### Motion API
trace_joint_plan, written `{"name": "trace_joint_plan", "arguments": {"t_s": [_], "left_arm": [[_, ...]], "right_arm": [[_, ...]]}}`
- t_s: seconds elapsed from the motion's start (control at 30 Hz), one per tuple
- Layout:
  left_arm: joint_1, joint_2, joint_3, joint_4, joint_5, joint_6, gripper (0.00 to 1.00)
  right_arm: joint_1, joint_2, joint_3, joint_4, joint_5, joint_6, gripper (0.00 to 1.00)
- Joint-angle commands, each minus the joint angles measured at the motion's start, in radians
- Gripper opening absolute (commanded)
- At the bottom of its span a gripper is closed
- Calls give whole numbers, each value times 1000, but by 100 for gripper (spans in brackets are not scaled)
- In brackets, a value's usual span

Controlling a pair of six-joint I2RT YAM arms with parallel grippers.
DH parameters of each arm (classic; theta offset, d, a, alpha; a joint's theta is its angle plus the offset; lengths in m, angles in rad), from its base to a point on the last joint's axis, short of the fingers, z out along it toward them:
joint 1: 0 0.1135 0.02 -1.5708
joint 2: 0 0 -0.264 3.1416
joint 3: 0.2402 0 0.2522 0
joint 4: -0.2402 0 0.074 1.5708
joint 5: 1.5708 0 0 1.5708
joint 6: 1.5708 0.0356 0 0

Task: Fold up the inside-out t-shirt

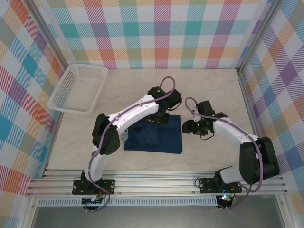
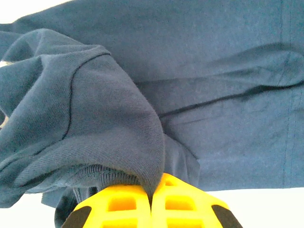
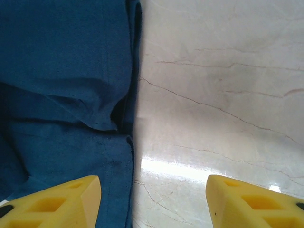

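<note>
The inside-out t-shirt (image 1: 156, 137) lies as a dark navy, roughly square bundle in the middle of the table. My left gripper (image 1: 162, 117) is at its far edge. In the left wrist view the yellow fingers (image 2: 118, 202) are shut on a raised fold of the t-shirt (image 2: 213, 95), and the cloth drapes up and to the left from the pinch. My right gripper (image 1: 188, 126) hovers just right of the shirt's right edge. It is open: one fingertip (image 3: 71, 199) is over the t-shirt's (image 3: 61, 71) edge, the other over bare table, with nothing between them.
A white plastic basket (image 1: 78, 88) stands tilted at the back left against the wall. Checked walls close in the pale marble table (image 1: 213, 95) on three sides. An aluminium rail (image 1: 156, 183) carrying the arm bases runs along the near edge.
</note>
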Motion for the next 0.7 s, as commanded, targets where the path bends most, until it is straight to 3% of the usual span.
{"name": "trace_joint_plan", "arguments": {"t_s": [0.0,0.2,0.67], "left_arm": [[-12,-5,48,-55,20,38,0],[-12,-13,51,-27,71,98,0],[-16,-8,7,83,228,163,0]], "right_arm": [[-9,2,-27,54,-92,35,60],[-7,88,-68,215,-320,110,51],[-4,219,-68,278,-346,132,39]]}}
